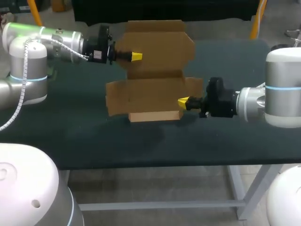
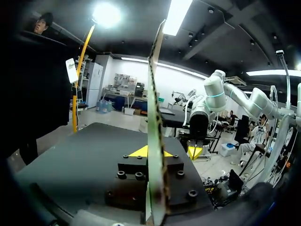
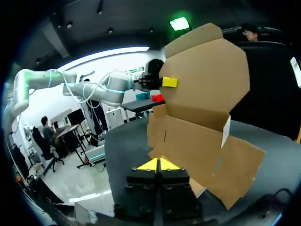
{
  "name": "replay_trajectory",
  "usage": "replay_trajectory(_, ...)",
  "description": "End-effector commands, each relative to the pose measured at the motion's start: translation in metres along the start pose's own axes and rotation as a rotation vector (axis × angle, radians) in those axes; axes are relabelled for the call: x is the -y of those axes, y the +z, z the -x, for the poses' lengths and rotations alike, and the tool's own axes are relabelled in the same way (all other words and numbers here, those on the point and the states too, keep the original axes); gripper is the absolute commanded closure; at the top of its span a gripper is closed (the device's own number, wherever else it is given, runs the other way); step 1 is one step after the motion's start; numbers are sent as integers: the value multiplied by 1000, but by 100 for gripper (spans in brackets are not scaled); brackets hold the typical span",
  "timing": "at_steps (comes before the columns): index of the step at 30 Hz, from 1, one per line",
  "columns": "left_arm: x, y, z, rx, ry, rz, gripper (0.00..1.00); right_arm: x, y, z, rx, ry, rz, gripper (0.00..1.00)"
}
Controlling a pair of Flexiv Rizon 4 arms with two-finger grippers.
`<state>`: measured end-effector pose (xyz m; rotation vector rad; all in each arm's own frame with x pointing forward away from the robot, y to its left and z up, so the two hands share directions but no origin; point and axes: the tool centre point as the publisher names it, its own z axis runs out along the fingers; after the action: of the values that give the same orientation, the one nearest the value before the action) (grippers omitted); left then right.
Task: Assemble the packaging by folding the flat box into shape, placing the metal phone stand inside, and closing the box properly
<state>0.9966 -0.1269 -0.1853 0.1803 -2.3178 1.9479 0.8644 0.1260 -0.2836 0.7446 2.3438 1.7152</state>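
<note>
Standing on bench [image 1: 70,136], middle: half-folded cardboard box [image 1: 150,96], lid flap [image 1: 157,44] upright at far side. Left tool [image 1: 136,56] gripping lid flap's left edge, cardboard pinched between fingers. Right tool [image 1: 183,101] closed, tips together in the air near box's right wall.

The left arm [image 1: 28,52] and right arm [image 1: 277,89] are fat white-and-silver cylinders with thin pale-blue rings. A white braided cable [image 1: 21,89] loops along the left arm. The left gripper [image 1: 136,56] and right gripper [image 1: 183,101] have black mounts studded with screws [image 2: 121,174] and yellow wedge tips.
</note>
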Motion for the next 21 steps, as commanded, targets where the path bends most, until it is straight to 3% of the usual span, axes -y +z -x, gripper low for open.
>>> replay_trajectory(1,-1,-1,2,-8,0,2,100,0,0,0,0,-1,3,100)
replay_trajectory(7,-1,-1,2,-8,0,2,100,0,0,0,0,-1,3,100)
replay_trajectory(16,-1,-1,2,-8,0,2,100,20,40,-11,103,-55,46,100)
replay_trajectory(21,-1,-1,2,-8,0,2,100,28,54,-14,116,-57,46,100)
